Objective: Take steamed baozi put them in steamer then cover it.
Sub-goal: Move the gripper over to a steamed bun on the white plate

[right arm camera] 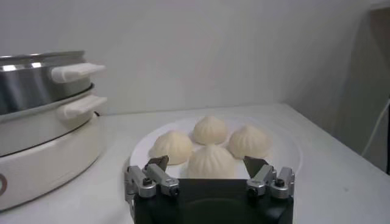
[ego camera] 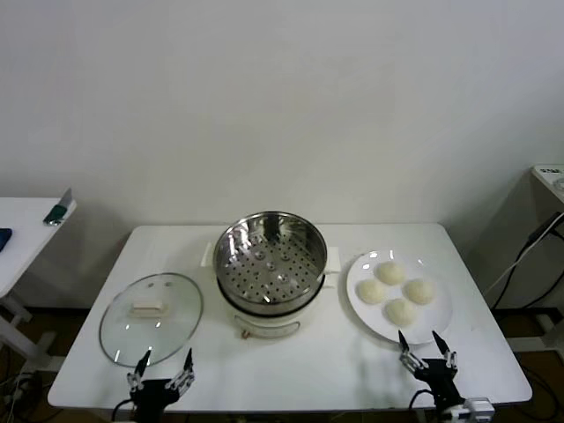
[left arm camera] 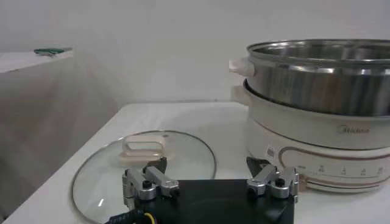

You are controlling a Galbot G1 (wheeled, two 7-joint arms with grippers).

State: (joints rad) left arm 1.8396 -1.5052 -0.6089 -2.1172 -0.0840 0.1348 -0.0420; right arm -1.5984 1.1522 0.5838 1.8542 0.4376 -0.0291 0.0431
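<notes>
Several cream-white baozi [ego camera: 395,290] lie on a white plate [ego camera: 438,322] at the table's right; they also show in the right wrist view [right arm camera: 210,161]. The shiny steamer [ego camera: 270,256] stands uncovered and empty on its white cooker base at the centre, also in the left wrist view [left arm camera: 323,76]. The glass cover [ego camera: 151,317] with its cream handle lies flat at the left, also in the left wrist view [left arm camera: 145,163]. My left gripper [ego camera: 160,366] is open at the front edge, just before the cover. My right gripper [ego camera: 426,350] is open at the front edge, just before the plate.
A second white table [ego camera: 26,233] stands at the far left with small dark items on it. A cabinet and cables [ego camera: 538,238] are at the far right. A white wall is behind the table.
</notes>
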